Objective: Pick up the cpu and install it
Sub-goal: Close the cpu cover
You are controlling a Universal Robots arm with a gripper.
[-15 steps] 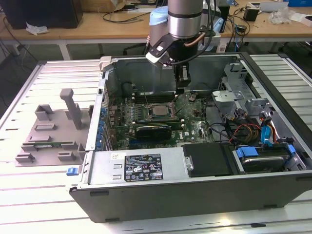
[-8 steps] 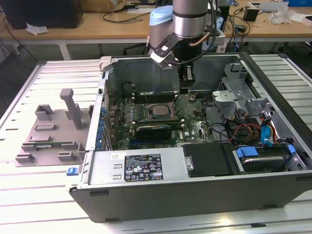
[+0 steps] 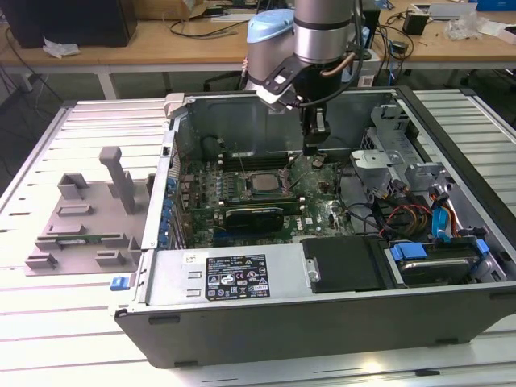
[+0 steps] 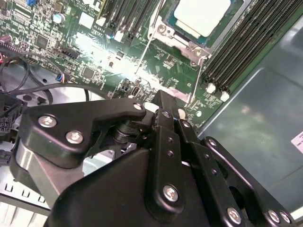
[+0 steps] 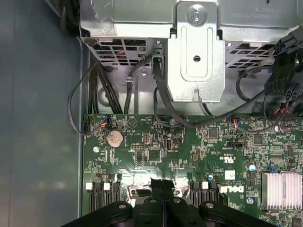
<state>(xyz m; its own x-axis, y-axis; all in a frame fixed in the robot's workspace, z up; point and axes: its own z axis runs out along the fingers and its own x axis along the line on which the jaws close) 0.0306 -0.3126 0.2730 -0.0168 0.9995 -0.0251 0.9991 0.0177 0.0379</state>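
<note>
table: pale metal, ribbed in long slats.
fixture blocks: matte grey plastic with stepped and upright shapes, at the exterior view's left.
case: dark tower lying open, with a bare steel interior.
label: black-and-white printed sticker on the grey housing; print too small to make out.
cpu: flat square with a pale silver top, lying in the metal-framed socket on the green motherboard.
gripper: black bolted links, jaws closed and empty, over the board just beside the socket.
cables: blue and black, at the exterior view's right.
</note>
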